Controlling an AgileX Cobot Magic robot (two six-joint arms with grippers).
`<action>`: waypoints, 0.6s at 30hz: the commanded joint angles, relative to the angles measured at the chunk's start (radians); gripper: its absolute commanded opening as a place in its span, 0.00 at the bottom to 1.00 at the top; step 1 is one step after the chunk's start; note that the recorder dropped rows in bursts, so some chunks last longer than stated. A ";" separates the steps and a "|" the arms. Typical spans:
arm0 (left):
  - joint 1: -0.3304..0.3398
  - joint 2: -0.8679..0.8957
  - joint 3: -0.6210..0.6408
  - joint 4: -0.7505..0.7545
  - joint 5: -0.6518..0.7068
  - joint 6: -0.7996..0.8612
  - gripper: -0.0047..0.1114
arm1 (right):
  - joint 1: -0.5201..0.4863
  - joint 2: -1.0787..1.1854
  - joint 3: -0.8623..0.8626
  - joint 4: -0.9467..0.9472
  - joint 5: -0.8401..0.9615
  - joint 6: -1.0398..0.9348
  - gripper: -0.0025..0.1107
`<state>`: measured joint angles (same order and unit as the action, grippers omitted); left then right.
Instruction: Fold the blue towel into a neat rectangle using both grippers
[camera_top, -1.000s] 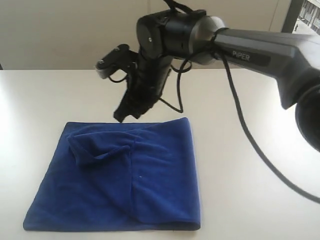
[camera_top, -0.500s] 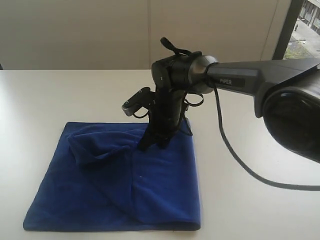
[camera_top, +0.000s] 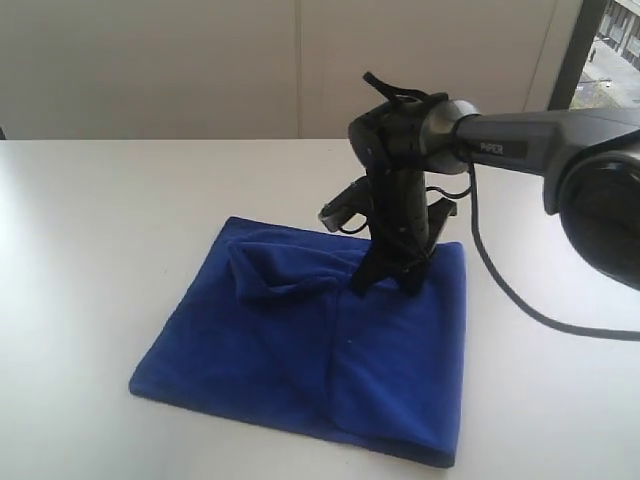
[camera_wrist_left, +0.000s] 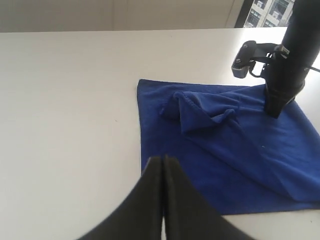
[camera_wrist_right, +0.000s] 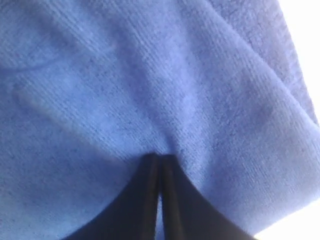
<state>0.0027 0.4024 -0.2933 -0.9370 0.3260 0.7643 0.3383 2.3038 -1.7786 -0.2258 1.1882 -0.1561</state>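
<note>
Tabletop, white: broad, plain, and carries the one task item.

Blue towel: terry cloth, lying flat on the tabletop toward the right arm's side, already doubled over in layers. Judged soft, limp and light. The pile should grip well between fingers, but the layers will slide over each other and sag if lifted at one point. Best taken at a hemmed corner or edge, one gripper to each corner, pinching only the layer to be moved.

Right arm: black, reaching in from the right. Its wrist is turned steeply down over the towel's far edge.

Bunched flap: a rumpled ridge on the towel's far half, just beside the right gripper. It needs smoothing before any neat fold.

Right gripper: tips are down on the cloth. In the right wrist view the fingers are drawn together and creases converge at their tips, so it is judged to be pinching the towel.

Left gripper: fingers pressed together and holding nothing. It hangs above bare table beside the towel's near edge.
</note>
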 joint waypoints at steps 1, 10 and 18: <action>-0.005 -0.006 0.004 -0.021 0.020 -0.002 0.04 | -0.025 -0.020 0.127 -0.026 0.033 0.028 0.02; -0.005 -0.006 0.004 -0.021 0.026 -0.002 0.04 | -0.021 -0.195 0.376 -0.013 0.033 0.046 0.02; -0.005 -0.006 0.004 -0.021 0.026 -0.002 0.04 | 0.029 -0.350 0.612 0.106 -0.071 0.046 0.02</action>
<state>0.0027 0.4024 -0.2933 -0.9370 0.3378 0.7643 0.3329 2.0024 -1.2416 -0.1429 1.1613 -0.1147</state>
